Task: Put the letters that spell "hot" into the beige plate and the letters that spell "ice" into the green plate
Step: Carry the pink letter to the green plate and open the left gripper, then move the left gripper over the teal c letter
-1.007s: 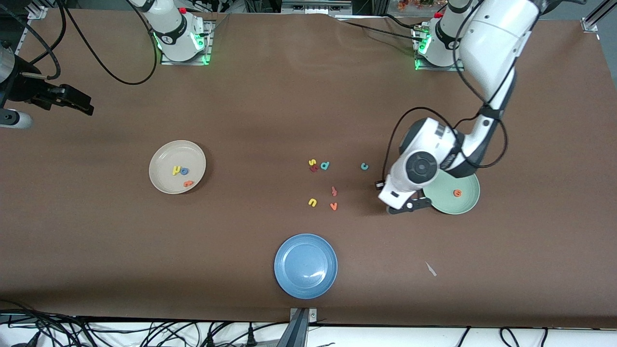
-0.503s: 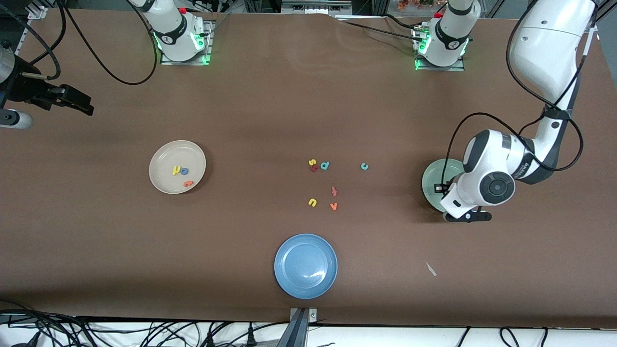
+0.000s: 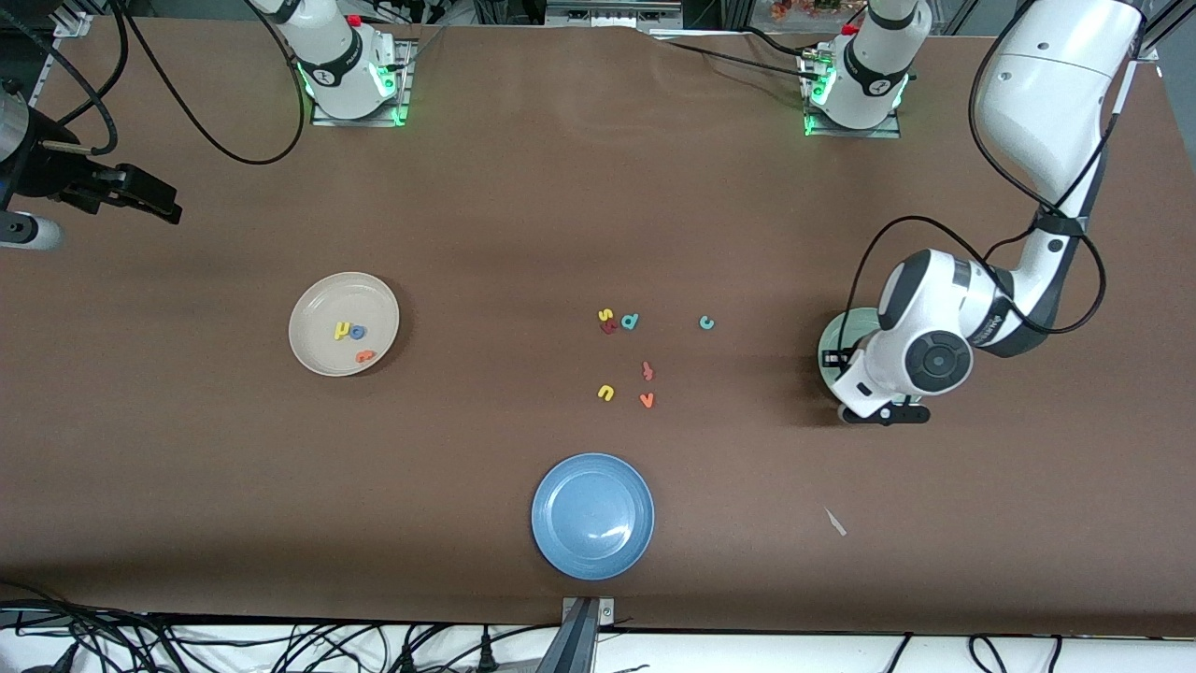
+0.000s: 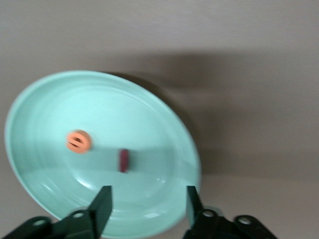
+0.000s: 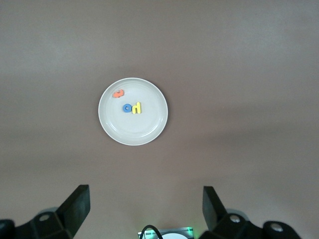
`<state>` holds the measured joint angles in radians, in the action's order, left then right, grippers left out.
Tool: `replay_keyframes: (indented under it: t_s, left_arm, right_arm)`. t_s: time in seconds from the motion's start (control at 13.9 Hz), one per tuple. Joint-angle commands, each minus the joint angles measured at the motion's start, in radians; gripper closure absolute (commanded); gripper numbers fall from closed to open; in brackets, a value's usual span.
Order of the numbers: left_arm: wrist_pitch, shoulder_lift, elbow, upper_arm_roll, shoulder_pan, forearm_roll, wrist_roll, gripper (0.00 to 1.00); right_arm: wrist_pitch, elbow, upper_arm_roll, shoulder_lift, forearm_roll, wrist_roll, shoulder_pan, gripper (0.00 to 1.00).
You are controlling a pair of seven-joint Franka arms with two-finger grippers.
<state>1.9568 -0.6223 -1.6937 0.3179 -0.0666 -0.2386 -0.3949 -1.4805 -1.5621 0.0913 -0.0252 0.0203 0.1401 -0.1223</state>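
Left tool (image 4: 147, 204) open, empty, over green plate (image 4: 164, 114); right tool (image 5: 144, 206) open, waiting.

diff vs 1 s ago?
The left gripper swung from the rim of the green plate on the loose letters' side to over the plate, opened and let go the dark red i, now in it beside the orange e. Right gripper, beige plate and loose letters unchanged.

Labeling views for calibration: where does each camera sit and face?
Front: high across the table, facing both bases; left gripper over the green plate.
Left wrist: looks down between open jaws at green plate, e, i.
Right wrist: high, over beige plate.
Shared: each plate also shows in front.
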Motion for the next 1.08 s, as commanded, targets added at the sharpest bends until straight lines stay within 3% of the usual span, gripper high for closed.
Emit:
replay_keyframes:
  t_s: [0.0,0.22,0.5,0.65,0.93,1.01]
  left_arm:
    - [-0.03,0.023,-0.003,0.094,0.016,-0.005,-0.183,0.0]
    - [-0.027,0.01,-0.006,0.206,0.024,-0.005,-0.359,0.0]
    - [0.059,-0.007,-0.046,0.217,0.128,-0.011,-0.596,0.0]
    - [0.164,-0.013,-0.099,0.216,0.148,-0.022,-0.645,0.0]
    - [0.252,-0.048,-0.136,0.214,0.149,-0.122,-0.648,0.3]
    - [0.261,-0.066,-0.136,0.214,0.149,-0.152,-0.653,0.33]
  right_arm:
    - [0.014,0.02,-0.002,-0.007,-0.017,-0.007,0.007,0.0]
    - [0.014,0.02,-0.002,-0.007,-0.017,-0.007,0.009,0.0]
    - [0.014,0.02,-0.002,-0.007,-0.017,-0.007,0.009,0.0]
    - [0.014,0.02,-0.002,-0.007,-0.017,-0.007,0.009,0.0]
    - [0.014,0.02,-0.002,-0.007,-0.017,-0.007,0.009,0.0]
    - [0.014,0.02,-0.002,-0.009,-0.017,-0.007,0.009,0.0]
